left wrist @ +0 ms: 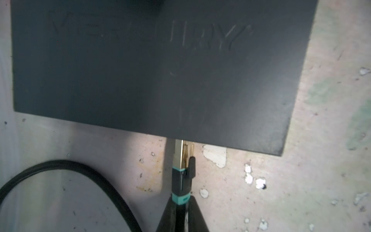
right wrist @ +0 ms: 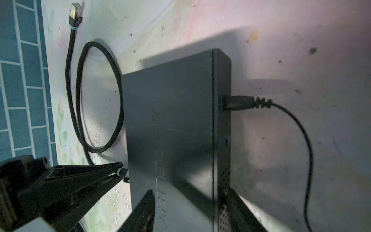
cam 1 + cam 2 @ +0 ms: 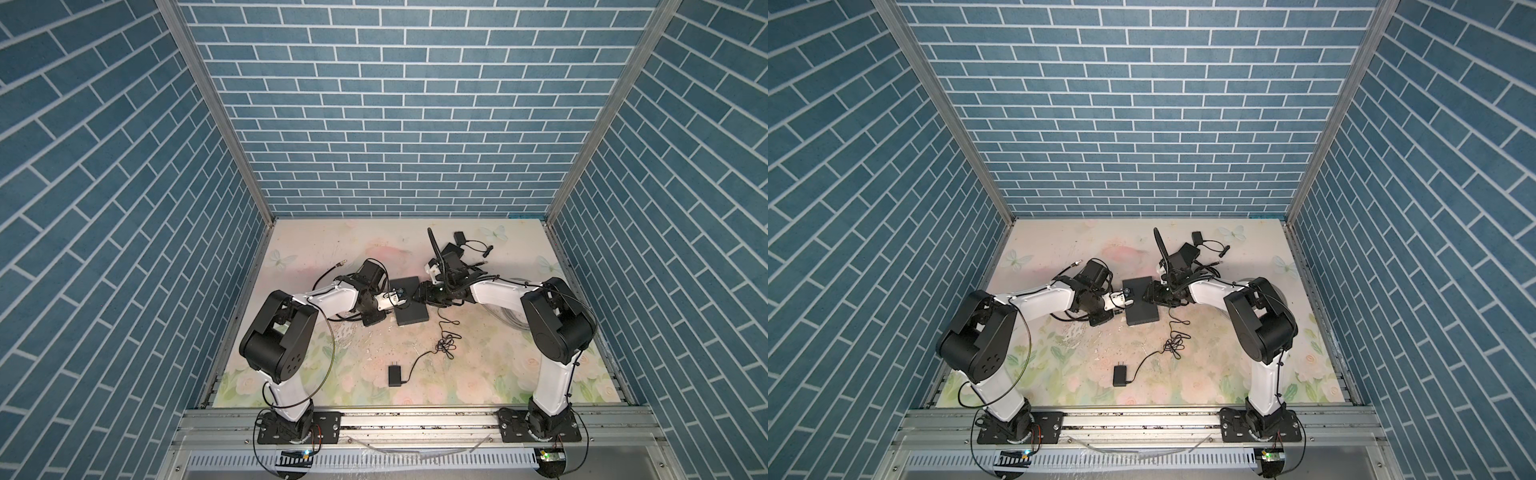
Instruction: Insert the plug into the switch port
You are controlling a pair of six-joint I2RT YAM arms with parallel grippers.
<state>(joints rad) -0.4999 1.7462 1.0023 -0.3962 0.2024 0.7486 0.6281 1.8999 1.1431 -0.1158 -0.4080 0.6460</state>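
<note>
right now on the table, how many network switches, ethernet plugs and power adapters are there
network switch: 1
ethernet plug: 2, one held in the left fingers, one lying free
power adapter: 2, one near the front, one at the back
total: 5

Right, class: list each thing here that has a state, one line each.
left claw, shut on the plug
plug, metal end showing outside the switch
right claw, open, straddling the switch's edge
switch, flat, power lead plugged in
wall adapter, lying unplugged
</note>
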